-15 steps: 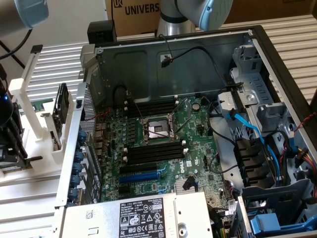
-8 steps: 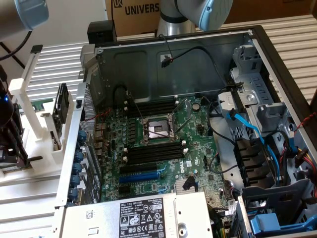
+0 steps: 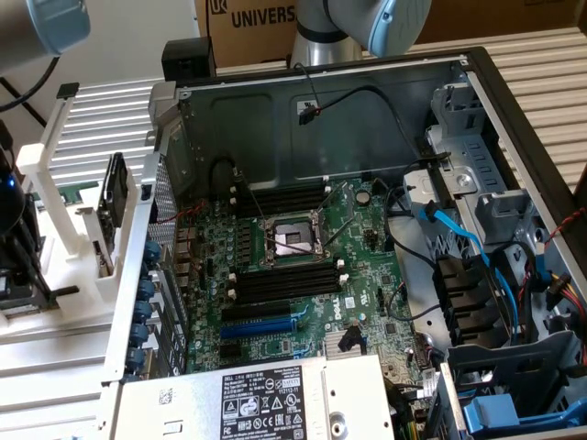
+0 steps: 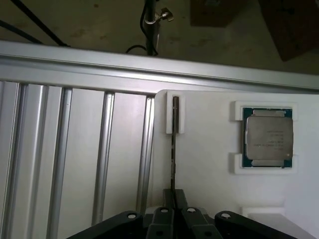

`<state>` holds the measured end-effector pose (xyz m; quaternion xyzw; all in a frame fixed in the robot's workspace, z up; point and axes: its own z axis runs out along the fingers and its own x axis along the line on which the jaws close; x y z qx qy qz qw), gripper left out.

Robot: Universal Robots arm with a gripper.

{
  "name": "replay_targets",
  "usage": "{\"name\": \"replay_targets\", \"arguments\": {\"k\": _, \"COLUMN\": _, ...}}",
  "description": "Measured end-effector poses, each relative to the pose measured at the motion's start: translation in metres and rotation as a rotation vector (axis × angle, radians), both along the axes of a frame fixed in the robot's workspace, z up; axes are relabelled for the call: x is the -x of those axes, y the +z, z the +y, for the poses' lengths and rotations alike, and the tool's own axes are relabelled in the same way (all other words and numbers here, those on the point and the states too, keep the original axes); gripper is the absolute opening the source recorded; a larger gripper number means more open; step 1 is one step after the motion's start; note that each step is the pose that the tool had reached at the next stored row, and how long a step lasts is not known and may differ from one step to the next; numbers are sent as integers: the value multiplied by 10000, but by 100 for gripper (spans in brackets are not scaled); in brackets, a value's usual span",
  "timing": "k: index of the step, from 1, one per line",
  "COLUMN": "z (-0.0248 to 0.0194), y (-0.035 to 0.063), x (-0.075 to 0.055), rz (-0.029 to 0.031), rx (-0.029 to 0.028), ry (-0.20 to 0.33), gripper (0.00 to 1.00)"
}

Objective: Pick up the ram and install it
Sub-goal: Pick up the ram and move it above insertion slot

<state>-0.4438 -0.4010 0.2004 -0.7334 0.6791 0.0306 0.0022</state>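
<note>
Fingers (image 4: 167,200) pinch ram (image 4: 174,144) (edge-on) in wht holder (image 4: 209,169) nr CPU (image 4: 268,138).

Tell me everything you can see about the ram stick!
The ram is seen edge-on, so it looks like a long, straight, thin dark strip. It stands on its edge over the white tray. One end sits in the slot of a white holder. At the other end the gripper is shut on it, with a finger on each side. Its chips and label cannot be seen from this angle.
</note>
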Motion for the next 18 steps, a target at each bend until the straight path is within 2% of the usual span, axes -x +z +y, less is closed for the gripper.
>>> {"name": "replay_targets", "arguments": {"k": 1, "z": 0, "y": 15, "x": 1, "rz": -1, "rx": 4, "ry": -2, "gripper": 12}}
{"name": "replay_targets", "arguments": {"k": 2, "z": 1, "y": 88, "x": 3, "rz": -1, "rx": 28, "ry": -20, "gripper": 12}}
{"name": "replay_targets", "arguments": {"k": 10, "z": 0, "y": 297, "x": 5, "rz": 0, "rx": 162, "ry": -88, "gripper": 12}}
{"name": "replay_targets", "arguments": {"k": 11, "z": 0, "y": 349, "x": 6, "rz": 0, "rx": 194, "ry": -109, "gripper": 12}}
{"name": "replay_targets", "arguments": {"k": 14, "z": 0, "y": 428, "x": 6, "rz": 0, "rx": 240, "ry": -140, "gripper": 12}}
{"name": "replay_targets", "arguments": {"k": 16, "z": 0, "y": 532, "x": 7, "rz": -1, "rx": 302, "ry": -178, "gripper": 12}}
{"name": "replay_targets", "arguments": {"k": 18, "z": 0, "y": 588, "x": 7, "rz": 0, "rx": 333, "ry": -196, "gripper": 12}}
